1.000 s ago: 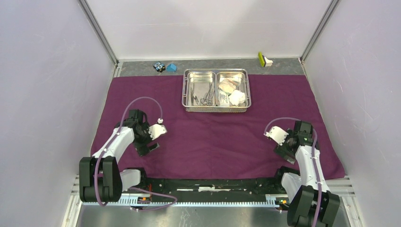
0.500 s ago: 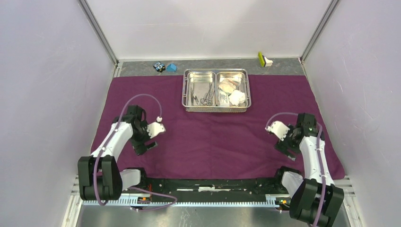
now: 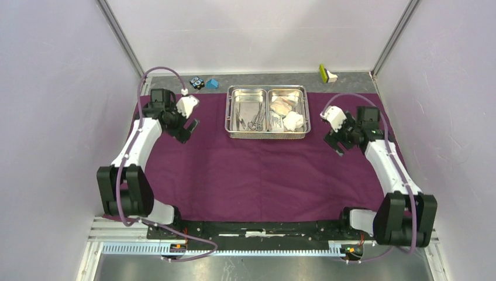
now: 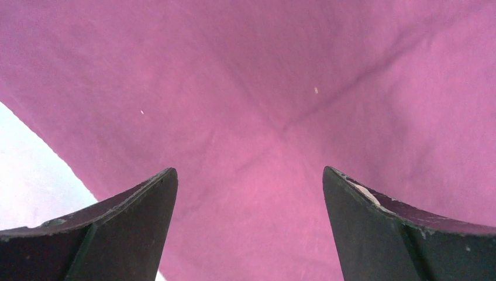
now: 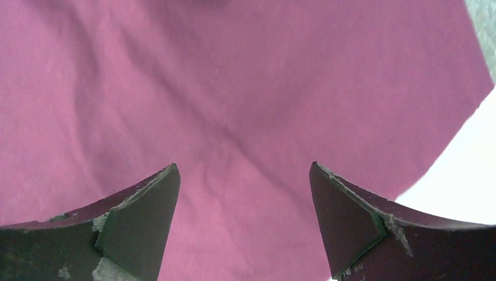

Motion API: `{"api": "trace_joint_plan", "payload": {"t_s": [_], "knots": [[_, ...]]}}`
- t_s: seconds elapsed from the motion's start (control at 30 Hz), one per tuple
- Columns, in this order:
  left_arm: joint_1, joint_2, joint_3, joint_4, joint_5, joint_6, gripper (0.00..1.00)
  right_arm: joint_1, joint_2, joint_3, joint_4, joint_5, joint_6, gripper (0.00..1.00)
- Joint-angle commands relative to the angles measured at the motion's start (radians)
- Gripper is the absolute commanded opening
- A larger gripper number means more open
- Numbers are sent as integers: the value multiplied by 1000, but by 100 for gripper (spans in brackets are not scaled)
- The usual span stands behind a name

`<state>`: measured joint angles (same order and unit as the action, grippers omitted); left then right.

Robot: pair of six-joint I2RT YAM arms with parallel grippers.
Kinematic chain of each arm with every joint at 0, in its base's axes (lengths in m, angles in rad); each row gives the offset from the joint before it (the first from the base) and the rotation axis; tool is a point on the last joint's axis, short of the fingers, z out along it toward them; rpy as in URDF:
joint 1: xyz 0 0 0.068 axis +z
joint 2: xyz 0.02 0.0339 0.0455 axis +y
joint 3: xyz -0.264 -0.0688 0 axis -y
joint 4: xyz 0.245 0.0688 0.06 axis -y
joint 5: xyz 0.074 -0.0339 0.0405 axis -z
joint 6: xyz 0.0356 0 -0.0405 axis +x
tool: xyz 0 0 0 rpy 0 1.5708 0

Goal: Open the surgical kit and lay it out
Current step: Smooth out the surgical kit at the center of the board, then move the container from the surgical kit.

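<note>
Jaws wide, blue block (image 3: 212,84) past cloth (image 3: 263,175)

Both arms have reached out from the near half of the cloth (image 3: 263,175) to its far half. The left gripper (image 3: 188,130) now hangs left of the tray (image 3: 267,136), the right gripper (image 3: 338,146) right of it, both clear of it.

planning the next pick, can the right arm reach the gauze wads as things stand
Probably yes: the right tool hangs open beside the steel tray, nothing lies between them, and the gauze wads sit uncovered in its right, nearer compartment.
</note>
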<state>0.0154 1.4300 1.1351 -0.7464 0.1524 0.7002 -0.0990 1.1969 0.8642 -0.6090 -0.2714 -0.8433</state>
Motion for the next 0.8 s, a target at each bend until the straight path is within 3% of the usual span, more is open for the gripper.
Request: {"api": "trace_joint_plan", "payload": {"t_s": [0.0,0.17,0.33,0.57,0.77], "knots": [[11,81,105,162,34,-282,100,65,99,91,272,-38,192,89],[38,144,168,283,65,-437,100,181,213,178,370,-20,261,90],[61,177,207,326,244,-504,100,307,285,244,469,67,302,91],[63,106,44,558,416,-626,100,413,395,372,523,136,356,90],[75,150,108,452,411,-691,100,466,453,414,554,181,382,90]]}}
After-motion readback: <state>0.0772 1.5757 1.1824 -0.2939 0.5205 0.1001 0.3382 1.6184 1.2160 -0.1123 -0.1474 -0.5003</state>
